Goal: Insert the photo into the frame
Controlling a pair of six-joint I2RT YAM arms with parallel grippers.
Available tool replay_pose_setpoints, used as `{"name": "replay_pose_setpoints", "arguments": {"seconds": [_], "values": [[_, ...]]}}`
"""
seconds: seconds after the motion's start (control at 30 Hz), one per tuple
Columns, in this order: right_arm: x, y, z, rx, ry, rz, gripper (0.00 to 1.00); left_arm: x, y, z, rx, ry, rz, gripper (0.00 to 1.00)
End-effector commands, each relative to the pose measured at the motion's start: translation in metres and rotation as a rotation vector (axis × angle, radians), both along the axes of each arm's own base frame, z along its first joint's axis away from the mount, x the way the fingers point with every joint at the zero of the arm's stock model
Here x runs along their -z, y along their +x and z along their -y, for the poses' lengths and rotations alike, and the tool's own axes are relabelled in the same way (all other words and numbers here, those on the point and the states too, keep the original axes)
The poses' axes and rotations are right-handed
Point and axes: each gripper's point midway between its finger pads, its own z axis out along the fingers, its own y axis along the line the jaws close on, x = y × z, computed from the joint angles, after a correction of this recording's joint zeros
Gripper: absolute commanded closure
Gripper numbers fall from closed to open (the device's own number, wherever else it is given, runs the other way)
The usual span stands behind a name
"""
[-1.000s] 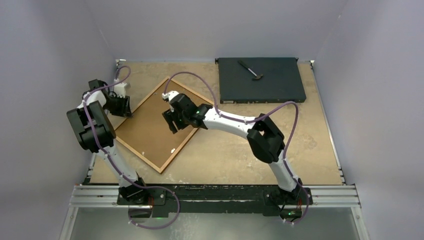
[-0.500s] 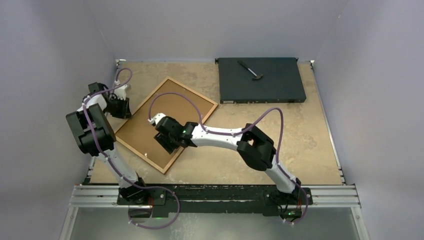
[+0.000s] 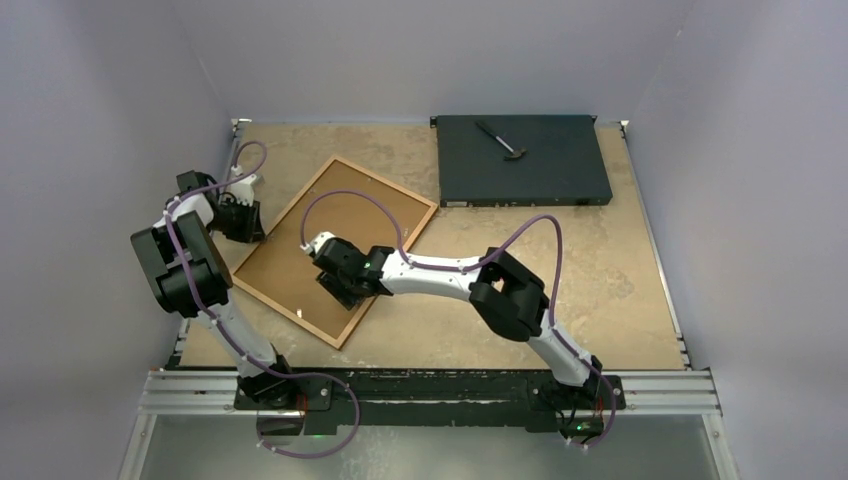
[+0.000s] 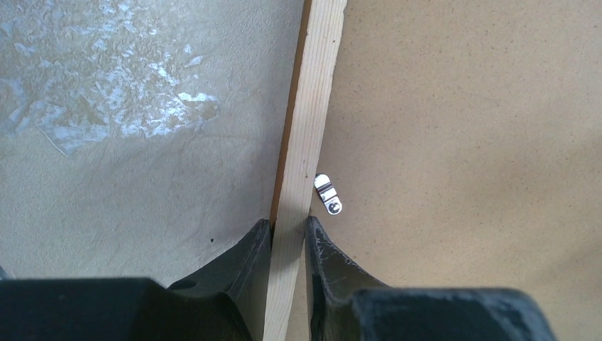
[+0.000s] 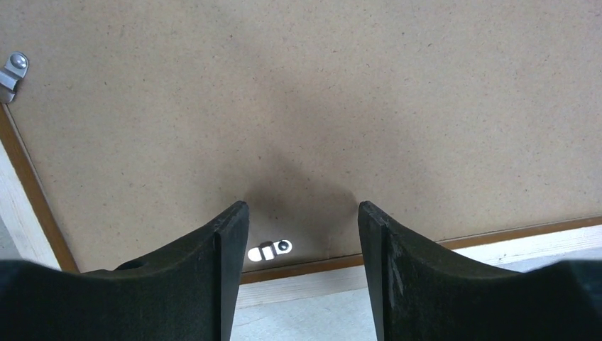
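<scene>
The frame (image 3: pixel 388 182) lies face down and askew on the table, with a brown hardboard backing (image 3: pixel 330 225) filling it. The photo is hidden. My left gripper (image 3: pixel 245 222) is at the frame's left side. In the left wrist view it (image 4: pixel 287 226) is shut on the pale wooden rail (image 4: pixel 312 106), next to a small metal clip (image 4: pixel 327 194). My right gripper (image 3: pixel 335 290) hovers over the backing near the frame's near edge. It (image 5: pixel 303 209) stands open, and a metal clip (image 5: pixel 270 249) lies between its fingers, just inside the rail (image 5: pixel 497 245).
A black flat box (image 3: pixel 520 160) sits at the back right with a small hammer-like tool (image 3: pixel 502 141) on top. A second clip (image 5: pixel 13 71) shows at the backing's left edge. Grey walls enclose the table on three sides.
My right gripper has swept from the middle of the backing down to the frame's near edge and narrowed a little. The left jaws have closed onto the rail.
</scene>
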Motion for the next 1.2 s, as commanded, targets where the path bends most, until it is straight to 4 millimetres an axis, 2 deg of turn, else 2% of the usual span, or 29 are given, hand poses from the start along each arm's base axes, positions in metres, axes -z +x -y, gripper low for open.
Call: {"name": "replay_pose_setpoints", "arguments": {"seconds": [0.0,0.33,0.57,1.0,1.17], "values": [[-0.016,-0.009,0.012,-0.017,-0.036,0.024,0.40,0.013,-0.029,0.013,0.010,-0.044,-0.098,0.83],[-0.012,-0.016,0.031,-0.018,-0.104,0.030,0.41,0.012,-0.028,0.011,0.007,-0.036,-0.089,0.84],[-0.014,-0.011,0.036,-0.024,-0.140,0.056,0.42,0.013,-0.027,0.009,0.005,-0.034,-0.086,0.85],[-0.010,-0.006,0.060,-0.016,-0.248,0.096,0.45,0.009,-0.022,0.005,-0.001,-0.041,-0.073,0.87],[-0.017,-0.001,0.058,-0.011,-0.254,0.125,0.45,0.010,-0.023,0.003,-0.001,-0.042,-0.069,0.88]]}}
